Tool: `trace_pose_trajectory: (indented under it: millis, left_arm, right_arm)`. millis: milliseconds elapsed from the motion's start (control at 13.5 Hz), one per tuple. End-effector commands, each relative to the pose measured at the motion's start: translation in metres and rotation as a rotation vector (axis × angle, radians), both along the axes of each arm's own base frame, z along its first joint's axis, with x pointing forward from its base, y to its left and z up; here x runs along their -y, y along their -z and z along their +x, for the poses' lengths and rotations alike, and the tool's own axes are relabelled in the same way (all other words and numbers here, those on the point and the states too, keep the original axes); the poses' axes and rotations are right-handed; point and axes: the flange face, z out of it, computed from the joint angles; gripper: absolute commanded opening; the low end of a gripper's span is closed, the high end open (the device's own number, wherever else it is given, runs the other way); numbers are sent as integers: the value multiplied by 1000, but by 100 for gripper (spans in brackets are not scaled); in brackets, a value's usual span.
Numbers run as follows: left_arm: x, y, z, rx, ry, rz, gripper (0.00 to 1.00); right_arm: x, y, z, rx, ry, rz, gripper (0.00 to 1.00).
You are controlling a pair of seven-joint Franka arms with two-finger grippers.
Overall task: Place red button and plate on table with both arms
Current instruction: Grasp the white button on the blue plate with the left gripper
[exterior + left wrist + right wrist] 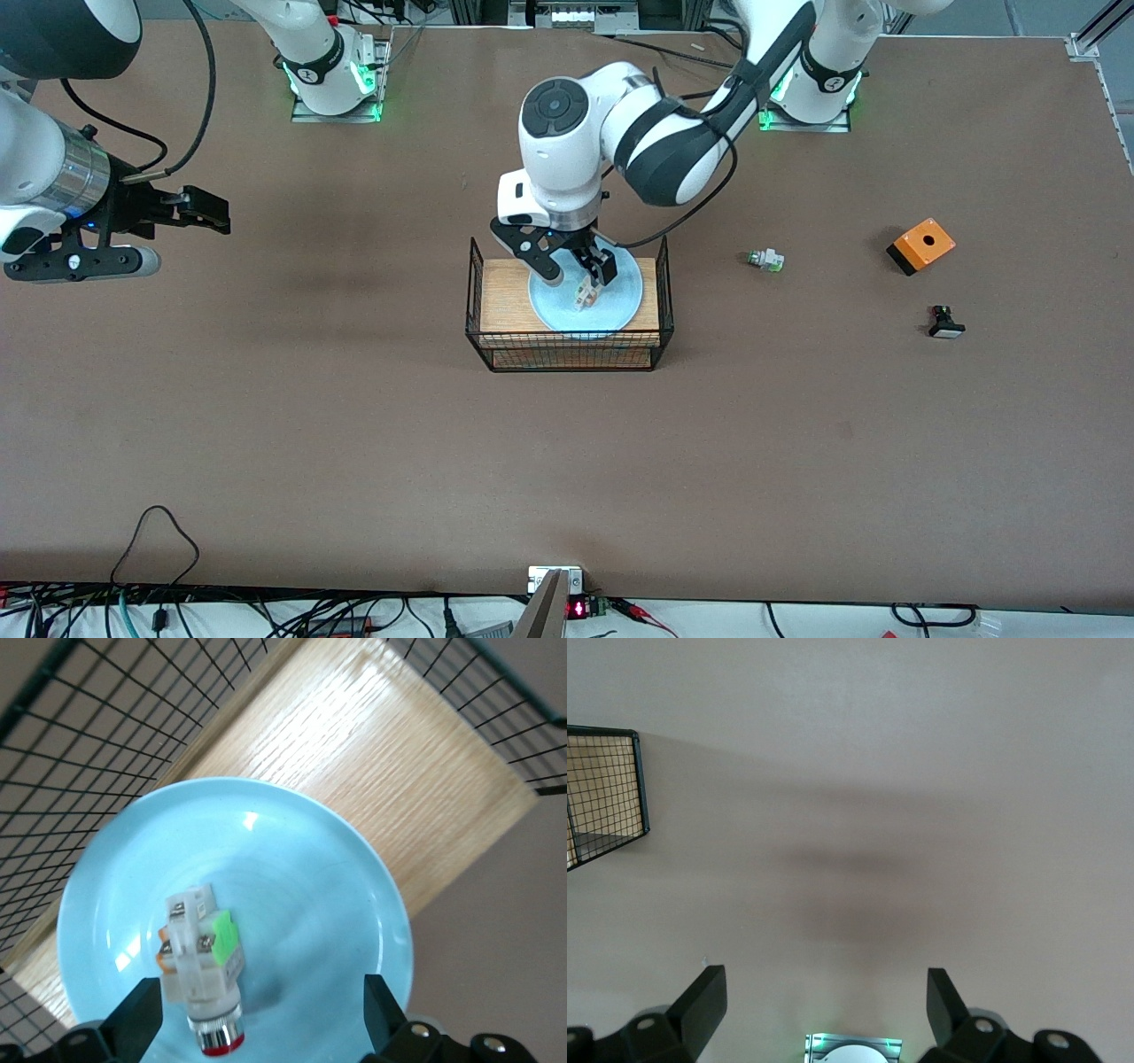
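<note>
A light-blue plate (624, 299) (301, 877) rests on the wooden board of a wire crate (567, 356) in the middle of the brown table (354, 425). On the plate lies the red button (582, 298) (205, 970), on its side, its dark-red cap toward the left wrist camera. My left gripper (580, 276) (261, 1010) hangs open just above the plate, its fingers on either side of the button; one finger is close beside the button's body. My right gripper (205, 211) (824, 992) waits open and empty above bare table toward the right arm's end.
A white-and-green switch (765, 260), an orange box (920, 245) and a black switch (945, 323) lie on the table toward the left arm's end. The crate's wire walls (80, 771) rise around the wooden board (500, 297). A crate corner (602, 797) shows in the right wrist view.
</note>
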Motion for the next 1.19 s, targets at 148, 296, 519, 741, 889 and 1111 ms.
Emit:
trace_pose_trajectory:
  millis: [148, 296, 519, 741, 889, 1111]
  left_arm:
    - [0, 15, 10, 24, 50, 47, 89]
    - [4, 21, 0, 6, 43, 56, 41]
    - [6, 16, -5, 2, 44, 64, 17]
    - [1, -24, -8, 9, 1, 51, 16]
    - [-13, -69, -14, -41, -103, 10, 16]
    - [-96, -110, 21, -101, -288, 81, 16]
  right_arm:
    - [7, -8, 2, 9, 15, -5, 100]
    - [9, -8, 2, 10, 18, -5, 100]
    - [7, -8, 2, 12, 19, -6, 100]
    - [8, -9, 2, 13, 28, -2, 100]
    - [6, -10, 2, 16, 24, -1, 100]
    - [-11, -10, 0, 20, 237, -38, 100]
